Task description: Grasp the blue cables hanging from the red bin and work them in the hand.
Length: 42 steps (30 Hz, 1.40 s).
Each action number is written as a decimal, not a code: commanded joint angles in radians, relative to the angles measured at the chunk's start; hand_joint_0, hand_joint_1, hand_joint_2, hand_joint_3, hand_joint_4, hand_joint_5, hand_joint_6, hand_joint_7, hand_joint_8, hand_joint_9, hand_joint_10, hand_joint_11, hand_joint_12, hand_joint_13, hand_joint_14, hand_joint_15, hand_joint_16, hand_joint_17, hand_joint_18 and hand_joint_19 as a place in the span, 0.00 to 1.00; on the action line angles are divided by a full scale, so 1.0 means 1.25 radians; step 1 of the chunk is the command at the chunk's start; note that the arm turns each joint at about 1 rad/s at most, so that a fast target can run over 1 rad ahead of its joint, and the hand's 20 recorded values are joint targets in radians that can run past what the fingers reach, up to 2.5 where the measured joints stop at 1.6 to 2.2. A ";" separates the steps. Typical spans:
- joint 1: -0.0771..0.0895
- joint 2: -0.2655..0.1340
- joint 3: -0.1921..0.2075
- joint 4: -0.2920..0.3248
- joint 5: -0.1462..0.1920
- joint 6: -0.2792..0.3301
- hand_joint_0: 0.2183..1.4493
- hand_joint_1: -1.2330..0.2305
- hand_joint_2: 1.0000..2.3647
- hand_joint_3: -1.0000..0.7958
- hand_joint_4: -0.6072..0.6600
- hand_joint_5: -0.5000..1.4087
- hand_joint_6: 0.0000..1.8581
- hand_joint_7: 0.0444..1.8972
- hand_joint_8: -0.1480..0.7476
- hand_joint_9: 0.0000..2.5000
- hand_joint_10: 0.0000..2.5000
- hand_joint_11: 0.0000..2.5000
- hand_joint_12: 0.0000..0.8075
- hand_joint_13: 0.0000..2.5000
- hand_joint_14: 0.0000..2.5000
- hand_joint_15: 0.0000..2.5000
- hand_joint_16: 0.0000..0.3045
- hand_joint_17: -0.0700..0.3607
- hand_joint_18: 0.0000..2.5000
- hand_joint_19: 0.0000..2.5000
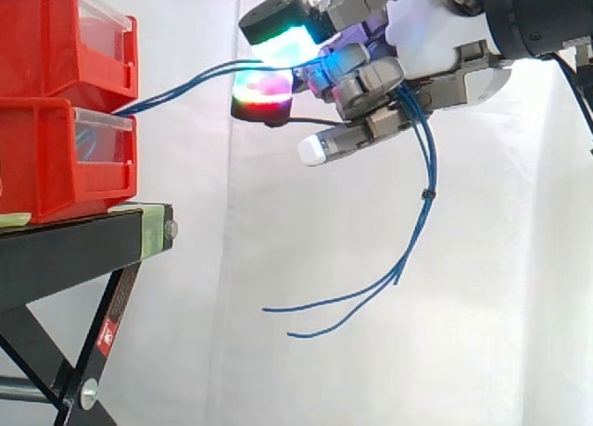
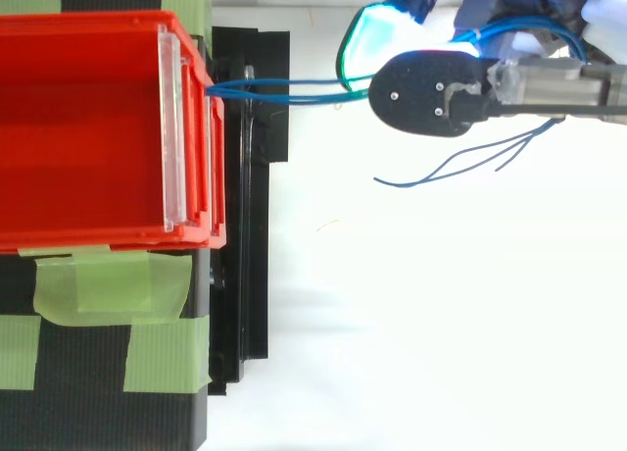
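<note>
Cable location: the blue cables [image 1: 414, 245] are led out of the front of the lower red bin [image 1: 56, 157], just above its clear front panel [image 1: 102, 134]. A blue loop is seen behind that panel.
Cable axis: from the bin the strands are stretched across open air to the right and slightly upward, off the bin's front, up to the fingers. In the top view this run is nearly straight, at right angles to the bin front.
Cable tail: past the hand the bundle is dropped downward, gathered by a small black tie [image 1: 428, 194], then curved down and back toward the stand. The free ends are spread apart and hang in the air.
Hand state: the hand [image 1: 435, 37] is held high on the right, well apart from the bins. Its fingers are curled round the strands, and the cables are pinched between the glowing fingertips [image 1: 283, 42].
Surroundings: an upper red bin [image 1: 46, 37] is stacked on the lower one, and both are carried by the black stand [image 1: 83, 236]. Green tape [image 2: 108, 284] is stuck across the stand's top beside the bins.
Obstructions: the taut run is crossed by nothing between bin and hand.
Edges and room: the stand's front edge lies just below the bin fronts. Open space is left to the right and below, bounded behind by the white curtain [image 1: 278, 259].
</note>
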 commanded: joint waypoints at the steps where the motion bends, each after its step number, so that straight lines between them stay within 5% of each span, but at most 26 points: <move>1: -0.001 0.000 0.000 0.001 0.000 0.000 0.45 0.30 0.38 0.66 0.70 0.27 0.27 0.61 0.69 0.03 1.00 1.00 0.72 0.22 1.00 0.74 0.26 0.58 0.30 0.15; 3: -0.001 0.000 0.000 0.001 0.000 0.000 0.42 0.29 0.45 0.62 0.70 0.26 0.31 0.59 0.69 0.02 1.00 1.00 0.72 0.20 1.00 0.72 0.27 0.59 0.29 0.13; 6: -0.001 0.000 0.000 0.001 0.000 0.000 0.45 0.28 0.36 0.64 0.70 0.25 0.29 0.60 0.69 0.00 1.00 1.00 0.72 0.18 1.00 0.73 0.26 0.58 0.26 0.15; 17: -0.002 0.000 0.000 0.002 -0.003 0.000 0.47 0.29 0.39 0.71 0.64 0.22 0.28 0.62 0.70 0.00 1.00 1.00 0.70 0.12 1.00 0.73 0.25 0.55 0.20 0.19; 21: -0.002 0.000 0.000 0.003 -0.003 0.000 0.53 0.28 0.33 0.75 0.61 0.21 0.26 0.65 0.68 0.00 1.00 1.00 0.68 0.08 1.00 0.73 0.22 0.52 0.16 0.23; 23: -0.002 0.000 0.000 0.003 -0.003 0.000 0.58 0.28 0.33 0.75 0.59 0.19 0.35 0.63 0.66 0.00 1.00 1.00 0.65 0.07 1.00 0.71 0.21 0.49 0.14 0.25; 26: -0.003 0.000 0.000 0.003 -0.003 0.000 0.68 0.30 0.30 0.74 0.59 0.14 0.62 0.57 0.62 0.00 1.00 1.00 0.62 0.07 1.00 0.70 0.18 0.44 0.11 0.28; 31: -0.003 0.000 0.000 0.003 -0.003 0.000 0.76 0.33 0.25 0.74 0.57 0.16 0.67 0.53 0.61 0.00 1.00 1.00 0.61 0.12 1.00 0.68 0.16 0.42 0.13 0.24; 33: -0.003 0.000 0.000 0.003 -0.003 0.000 0.76 0.32 0.08 0.75 0.57 0.18 0.63 0.54 0.61 0.02 1.00 1.00 0.62 0.16 1.00 0.71 0.16 0.42 0.20 0.29; 34: -0.003 0.000 0.000 0.003 -0.003 0.000 0.75 0.32 0.00 0.73 0.59 0.19 0.61 0.55 0.62 0.04 1.00 1.00 0.62 0.17 1.00 0.72 0.17 0.43 0.25 0.30; 39: -0.003 0.000 0.000 0.003 -0.003 0.000 0.61 0.33 0.01 0.44 0.63 0.22 0.55 0.58 0.63 0.07 1.00 1.00 0.64 0.21 1.00 0.74 0.16 0.42 0.34 0.39; 42: -0.003 0.000 0.000 0.003 -0.003 0.000 0.58 0.34 0.01 0.39 0.64 0.23 0.53 0.59 0.64 0.09 1.00 1.00 0.65 0.23 1.00 0.74 0.17 0.43 0.35 0.37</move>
